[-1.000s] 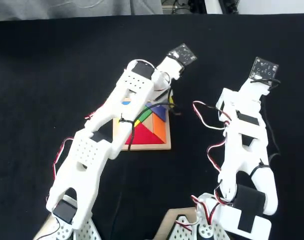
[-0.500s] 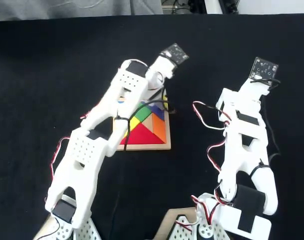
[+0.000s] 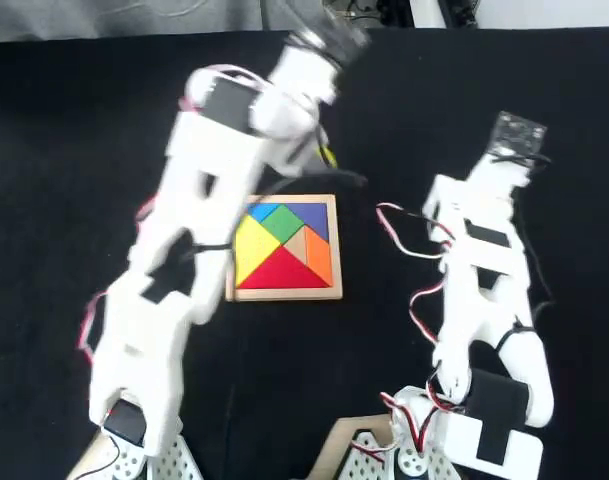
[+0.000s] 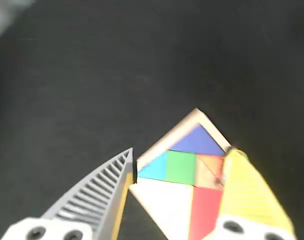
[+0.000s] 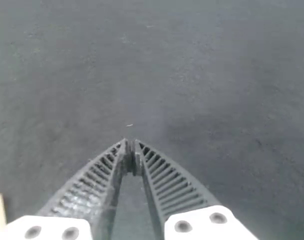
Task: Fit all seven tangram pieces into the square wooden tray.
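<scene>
A black cloth surface (image 3: 74, 120) carries the square wooden tray (image 3: 284, 293) of coloured tangram pieces (image 3: 274, 260); left jaws apart, right jaws together, empty.

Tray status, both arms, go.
Left gripper jaws open, empty, over tray. Right gripper shut, empty, over bare cloth. Coloured pieces fill tray. No obstruction seen.

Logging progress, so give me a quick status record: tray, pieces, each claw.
tray: square, wooden, on the black cloth, between the two arms
pieces: yellow triangle, red triangle, green square and others lie flat inside, filling it
left claw: open, empty, above the tray
right claw: shut, empty, over the cloth
</scene>
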Tool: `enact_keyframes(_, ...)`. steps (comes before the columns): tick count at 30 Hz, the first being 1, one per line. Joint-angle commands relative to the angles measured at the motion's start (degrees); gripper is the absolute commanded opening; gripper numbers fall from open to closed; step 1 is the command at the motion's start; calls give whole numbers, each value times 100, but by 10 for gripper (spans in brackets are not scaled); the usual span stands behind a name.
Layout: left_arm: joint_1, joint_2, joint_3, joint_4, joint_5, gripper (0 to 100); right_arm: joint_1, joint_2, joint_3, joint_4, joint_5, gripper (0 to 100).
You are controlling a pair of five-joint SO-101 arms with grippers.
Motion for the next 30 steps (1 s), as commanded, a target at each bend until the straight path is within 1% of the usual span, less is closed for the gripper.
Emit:
enact_keyframes(1, -998, -1407, 101, 132, 633, 241, -651, 31, -110, -105, 888, 15)
enact_keyframes(3, -1341, -1881, 760, 132, 677, 231, -862, 31, -40, -105, 1160, 15)
enact_keyframes(7, -1938, -3138, 2176, 114, 659, 173, -1064, 31, 31, -105, 1231, 15)
enact_keyframes(11, -2378, -4167, 3495, 105, 642, 19, -1152, 110, 4, -70, 1266, 14)
enact_keyframes(13, -2563, -4580, 4180, 97, 642, 51, -1196, 347, -127, -35, 1266, 12)
enact_keyframes(15, -2730, -4888, 4936, -53, 642, 27, -1319, 699, -488, 299, 1319, 12)
enact_keyframes(18, -3011, -5275, 6325, -651, 642, 30, -1495, 1367, -1341, 1169, 1609, 11)
enact_keyframes(21, -3327, -5644, 7776, -1705, 677, 29, -1503, 1930, -2141, 1802, 1626, 11)
enact_keyframes(24, -3486, -6154, 8971, -2532, 730, 29, -1530, 2229, -2536, 2031, 1626, 11)
enact_keyframes(26, -3512, -6532, 9631, -2919, 993, 29, -1697, 2325, -2633, 2075, 1662, 11)
enact_keyframes(28, -3459, -6910, 10273, -3226, 1292, 29, -1855, 2413, -2686, 2084, 1741, 11)
enact_keyframes(30, -3231, -7270, 10923, -3631, 1451, 29, -1899, 2466, -2695, 2092, 1969, 11)
